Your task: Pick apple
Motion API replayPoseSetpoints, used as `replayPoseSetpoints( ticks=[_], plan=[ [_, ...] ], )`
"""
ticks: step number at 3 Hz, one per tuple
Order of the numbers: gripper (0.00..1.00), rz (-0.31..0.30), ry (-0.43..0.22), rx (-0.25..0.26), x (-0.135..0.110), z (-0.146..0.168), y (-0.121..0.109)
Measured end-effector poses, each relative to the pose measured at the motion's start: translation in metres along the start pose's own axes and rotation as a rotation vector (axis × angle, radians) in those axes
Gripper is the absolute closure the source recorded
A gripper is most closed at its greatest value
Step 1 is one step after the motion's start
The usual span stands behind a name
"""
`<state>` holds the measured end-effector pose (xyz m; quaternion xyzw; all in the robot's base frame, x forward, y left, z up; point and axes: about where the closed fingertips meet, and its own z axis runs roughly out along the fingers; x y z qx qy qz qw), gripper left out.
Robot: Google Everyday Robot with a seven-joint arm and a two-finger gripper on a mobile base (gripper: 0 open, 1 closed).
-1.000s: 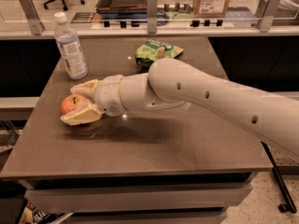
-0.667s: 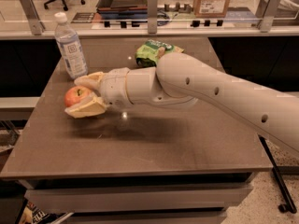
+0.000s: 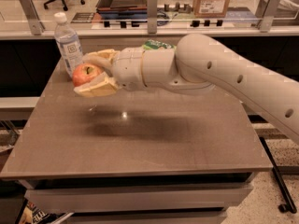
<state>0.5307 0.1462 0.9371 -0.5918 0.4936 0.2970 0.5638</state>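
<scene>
While the white arm (image 3: 210,73) extended from the right, its end effector (image 3: 83,74) gripped the red-orange apple (image 3: 85,72) between 2 fingers, upper left of the frame, above the counter (image 3: 140,143), just beside a water bottle (image 3: 67,43).

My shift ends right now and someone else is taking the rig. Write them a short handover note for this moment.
Gripper: shut on the apple, held over the far left part of the table, right beside the water bottle.
Apple: between the fingers, apparently off the tabletop, judging by the shadow beneath it.
Done: the apple is grasped and lifted.
Left: probably little. Keep the grip firm and steer away from the water bottle, which stands close.
</scene>
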Motion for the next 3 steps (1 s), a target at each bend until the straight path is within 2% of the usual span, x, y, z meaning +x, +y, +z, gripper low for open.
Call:
replayPoseSetpoints(
  ticks=[2, 3],
  plan=[
    [1.00, -0.122, 0.012, 0.023, -0.051, -0.024, -0.028],
    [1.00, -0.122, 0.012, 0.023, -0.051, -0.024, -0.028]
  ],
)
